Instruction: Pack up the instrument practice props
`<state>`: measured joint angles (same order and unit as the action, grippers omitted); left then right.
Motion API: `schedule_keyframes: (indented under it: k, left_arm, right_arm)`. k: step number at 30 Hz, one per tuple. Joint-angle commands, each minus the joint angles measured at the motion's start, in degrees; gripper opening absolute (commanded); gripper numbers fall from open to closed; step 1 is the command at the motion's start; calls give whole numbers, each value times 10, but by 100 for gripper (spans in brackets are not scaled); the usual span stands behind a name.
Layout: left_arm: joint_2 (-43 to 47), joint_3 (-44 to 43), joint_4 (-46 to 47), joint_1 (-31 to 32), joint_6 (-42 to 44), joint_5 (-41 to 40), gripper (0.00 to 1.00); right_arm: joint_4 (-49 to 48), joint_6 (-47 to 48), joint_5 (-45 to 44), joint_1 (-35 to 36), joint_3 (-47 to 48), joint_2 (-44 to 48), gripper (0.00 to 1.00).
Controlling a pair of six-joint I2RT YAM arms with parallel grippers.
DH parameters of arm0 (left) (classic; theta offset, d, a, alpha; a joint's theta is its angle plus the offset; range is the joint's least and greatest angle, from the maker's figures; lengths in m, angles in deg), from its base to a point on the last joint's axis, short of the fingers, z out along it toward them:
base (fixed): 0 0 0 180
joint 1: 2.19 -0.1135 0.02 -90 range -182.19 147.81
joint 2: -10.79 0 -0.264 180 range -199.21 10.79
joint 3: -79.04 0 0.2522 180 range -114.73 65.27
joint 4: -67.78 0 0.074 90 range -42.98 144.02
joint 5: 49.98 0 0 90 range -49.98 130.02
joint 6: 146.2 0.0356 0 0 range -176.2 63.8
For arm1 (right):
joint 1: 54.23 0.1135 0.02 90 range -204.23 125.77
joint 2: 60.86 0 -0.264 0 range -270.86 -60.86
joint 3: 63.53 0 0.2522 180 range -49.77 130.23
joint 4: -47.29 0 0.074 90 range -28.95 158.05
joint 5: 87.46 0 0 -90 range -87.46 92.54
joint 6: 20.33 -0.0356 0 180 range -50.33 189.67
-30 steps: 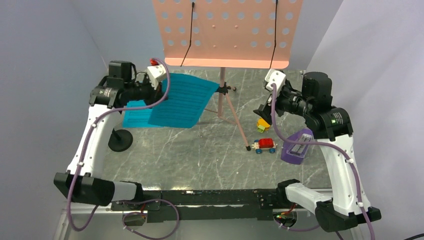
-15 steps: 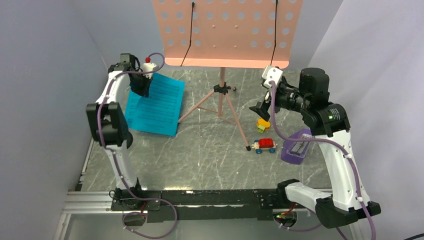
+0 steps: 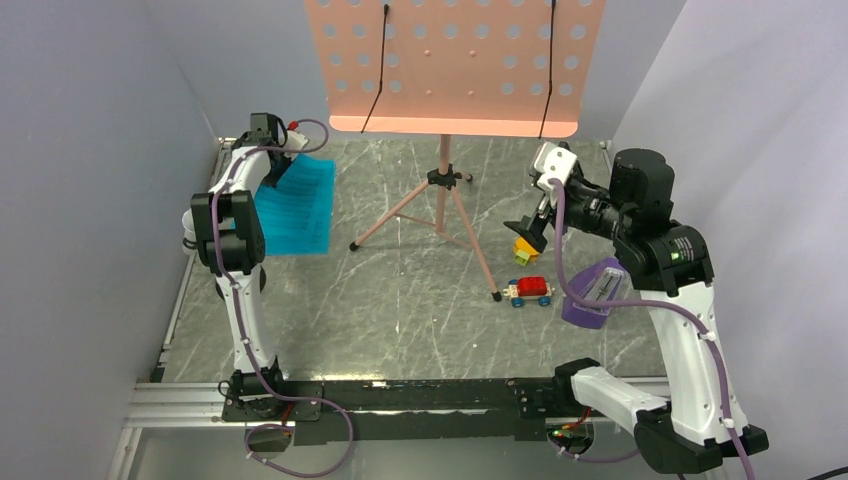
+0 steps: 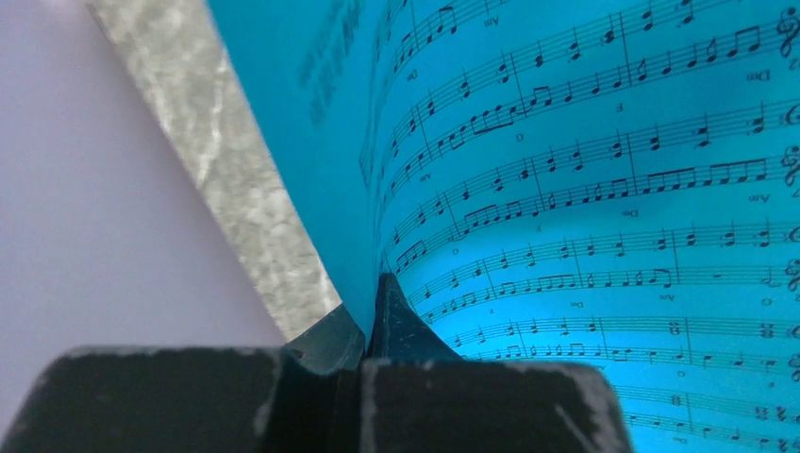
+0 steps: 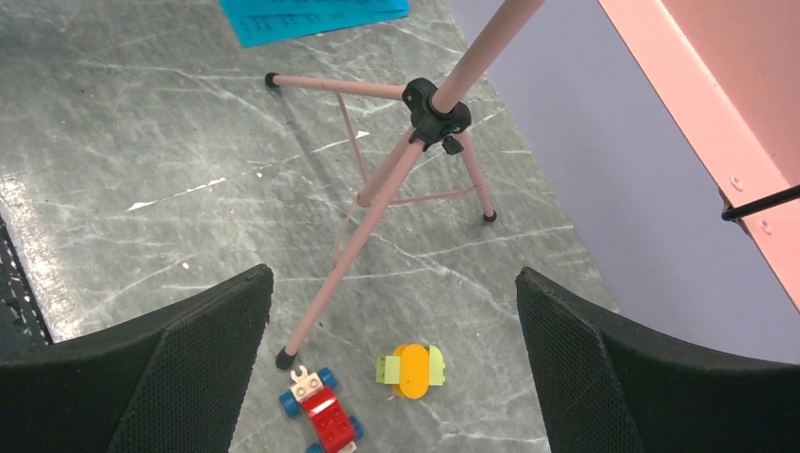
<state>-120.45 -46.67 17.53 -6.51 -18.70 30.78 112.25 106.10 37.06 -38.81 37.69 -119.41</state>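
Currently the sheet music [image 3: 295,205] is pinched in the closed left claw [image 4: 373,311] at the far-left corner of the table [image 3: 400,310]; the right claw [image 5: 391,311] is spread wide, empty, near the stand [image 3: 455,60]. Stowing it is judged next.
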Motion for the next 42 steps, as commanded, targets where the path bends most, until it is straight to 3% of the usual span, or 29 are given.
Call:
schedule_keyframes:
  k: [1,7,15,16,20,26,34,36,40,42]
  left_arm:
    - [-8,10,87,-1,38,-71,1]
    - [-31,-26,56,0,19,-83,1]
    - [-14,-10,-1,0,-45,-71,1]
    - [-13,-10,-3,0,-48,-72,8]
    - [25,-7,14,0,-74,-65,55]
    - [209,150,115,6,-58,89,98]
    - [385,319,147,38,-65,395,97]
    - [421,374,174,80,-61,467,95]
    - [432,432,243,184,-81,463,94]
    - [415,437,294,214,-144,463,93]
  right_arm:
    - [2,8,5,1,-6,3,100]
    - [-2,3,12,1,-9,-1,100]
    - [-21,-17,19,1,-34,4,100]
    - [-22,-17,21,1,-37,4,100]
    - [-28,3,20,1,-71,17,100]
    - [-112,-67,33,0,-210,89,99]
    - [-174,-256,54,-17,-310,141,97]
    - [-194,-290,84,-42,-333,132,94]
    - [-248,-342,151,-116,-392,82,88]
    - [-277,-354,179,-135,-400,39,85]
